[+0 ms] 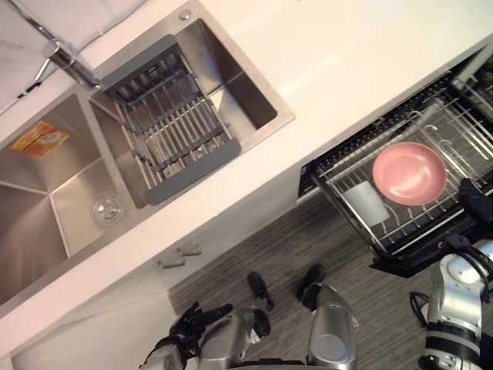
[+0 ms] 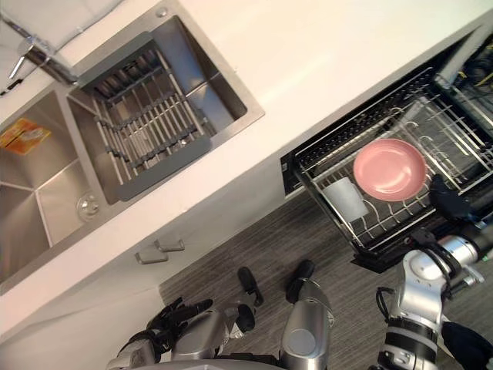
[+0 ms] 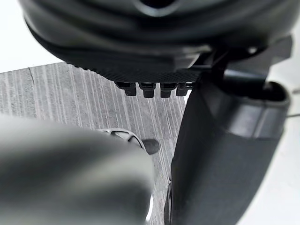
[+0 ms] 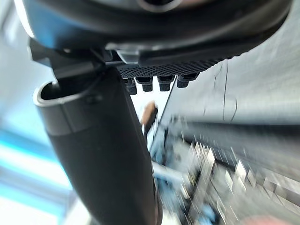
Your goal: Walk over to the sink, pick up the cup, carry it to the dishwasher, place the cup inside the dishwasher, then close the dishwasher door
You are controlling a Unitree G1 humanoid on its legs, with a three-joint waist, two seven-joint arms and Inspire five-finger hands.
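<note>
Right hand (image 2: 451,202) looks empty up close; cup (image 1: 366,202) sits in rack (image 1: 331,193).

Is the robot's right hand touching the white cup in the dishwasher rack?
Apart. In the left eye view the right hand sits at the outer edge of the dishwasher rack, and the pink bowl lies between it and the cup.
</note>
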